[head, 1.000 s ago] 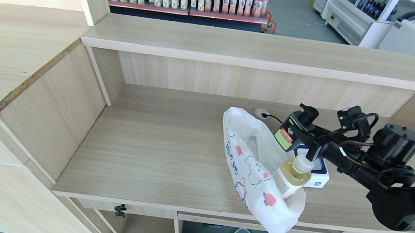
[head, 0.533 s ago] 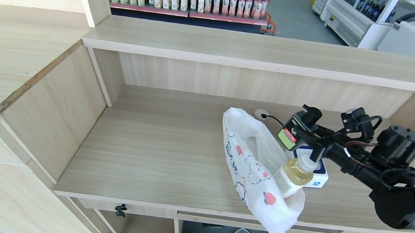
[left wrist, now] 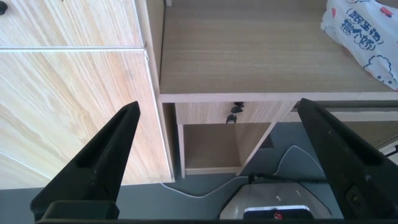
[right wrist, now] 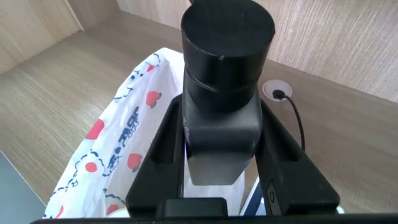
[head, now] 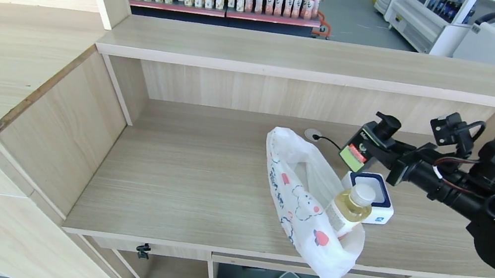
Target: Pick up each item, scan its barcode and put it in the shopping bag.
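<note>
1. The wooden counter [head: 198, 191] stretches out under the right gripper [head: 389, 150] and to its left. The gripper hangs above the right-hand end, close to the back wall.
2. The shopping bag [head: 301, 208] lies below that gripper, to its left and nearer the front edge. Its mouth gapes open and its bottom droops over the edge.
3. The left gripper [left wrist: 224, 155] hangs well off to the side, facing the counter's front edge and the cupboards beneath. Its fingers are spread wide with nothing between them.
4. The right gripper is pinching a black bottle by its upper part. From the wrist, the black bottle [right wrist: 227, 81] sits snug between the two fingers.
5. A white box [head: 370, 200] with a blue top sits just under the gripper, touching the bag's side.
6. The bottle [head: 350, 210] stands inside the bag, below the gripper, with its cap poking out.
7. A thin cable [head: 327, 141] runs from a hole in the counter towards the scanner.
8. I'd say the bottle is bagged and the black one now needs scanning. The grip should stay firm, the cable should keep some slack, and the black bottle should be brought to the white box, the scanner.
</note>
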Robot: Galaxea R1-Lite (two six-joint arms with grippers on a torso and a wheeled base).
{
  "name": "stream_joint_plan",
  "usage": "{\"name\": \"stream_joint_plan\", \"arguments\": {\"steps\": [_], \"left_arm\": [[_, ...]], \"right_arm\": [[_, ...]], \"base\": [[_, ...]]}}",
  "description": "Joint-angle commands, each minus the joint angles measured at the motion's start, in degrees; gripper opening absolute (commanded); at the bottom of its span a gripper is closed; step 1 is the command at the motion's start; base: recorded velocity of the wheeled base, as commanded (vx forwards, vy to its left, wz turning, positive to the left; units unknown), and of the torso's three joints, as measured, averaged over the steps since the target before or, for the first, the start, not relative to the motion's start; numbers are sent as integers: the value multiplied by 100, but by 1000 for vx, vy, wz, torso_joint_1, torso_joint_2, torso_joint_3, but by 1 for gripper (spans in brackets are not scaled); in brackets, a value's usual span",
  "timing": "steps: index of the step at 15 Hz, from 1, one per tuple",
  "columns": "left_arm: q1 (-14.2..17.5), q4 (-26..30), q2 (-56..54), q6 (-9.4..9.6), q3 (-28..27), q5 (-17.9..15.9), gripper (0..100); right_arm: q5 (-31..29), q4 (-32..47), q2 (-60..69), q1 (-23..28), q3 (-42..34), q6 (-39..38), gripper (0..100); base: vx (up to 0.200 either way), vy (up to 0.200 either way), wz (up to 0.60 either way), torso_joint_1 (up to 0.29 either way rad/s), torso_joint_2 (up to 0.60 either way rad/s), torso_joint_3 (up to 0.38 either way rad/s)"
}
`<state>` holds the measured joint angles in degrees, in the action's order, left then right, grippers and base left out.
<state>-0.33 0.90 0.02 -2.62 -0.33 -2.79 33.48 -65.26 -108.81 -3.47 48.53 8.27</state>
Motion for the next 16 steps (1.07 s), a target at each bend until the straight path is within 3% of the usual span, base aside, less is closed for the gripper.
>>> {"name": "stream_joint_plan", "arguments": {"steps": [1, 5, 16], "left_arm": [[-2, -2, -2, -2, 7, -2, 100], [-2, -2, -2, -2, -2, -2, 100], [-2, -2, -2, -2, -2, -2, 100]], "right_arm": [[10, -66, 282, 268, -72, -18, 0], [19, -57, 9, 717, -169, 413, 0], [713, -321, -1239, 312, 289, 1344, 0]], "base": [[0, 0, 0, 0, 0, 0], [0, 0, 0, 0, 0, 0], [0, 0, 0, 0, 0, 0]]}}
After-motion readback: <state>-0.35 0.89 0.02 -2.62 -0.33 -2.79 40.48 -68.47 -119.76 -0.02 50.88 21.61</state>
